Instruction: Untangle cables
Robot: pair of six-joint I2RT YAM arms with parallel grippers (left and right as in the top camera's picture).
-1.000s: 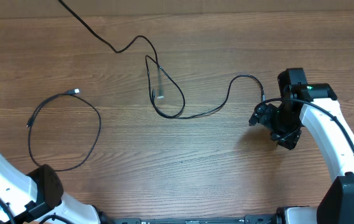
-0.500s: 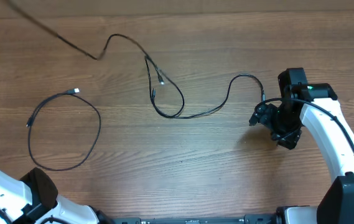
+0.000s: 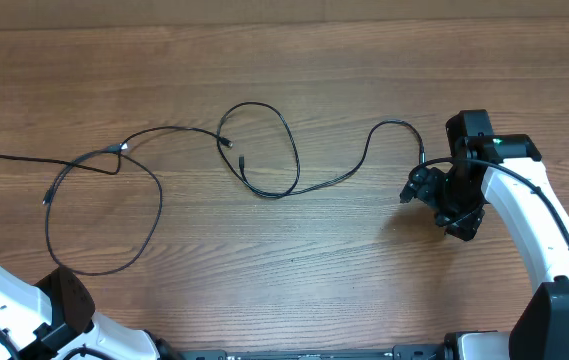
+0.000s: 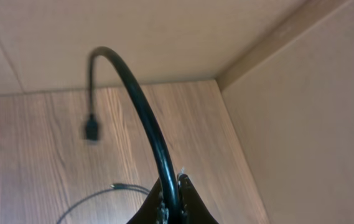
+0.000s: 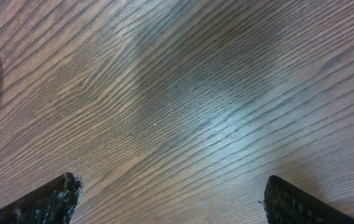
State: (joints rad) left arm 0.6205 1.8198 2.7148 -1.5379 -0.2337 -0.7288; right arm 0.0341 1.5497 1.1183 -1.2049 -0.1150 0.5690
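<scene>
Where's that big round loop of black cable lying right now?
In the overhead view, the loop lies flat on the table's left side, crossed near its top by the long cable, beside a small plug.

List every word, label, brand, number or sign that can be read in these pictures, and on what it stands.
None: no text can be read in any view.
The cables carry no visible print, and the plug in the left wrist view is blurred.
The right arm shows only a green light, with no letters.
The table shows only wood grain.
</scene>
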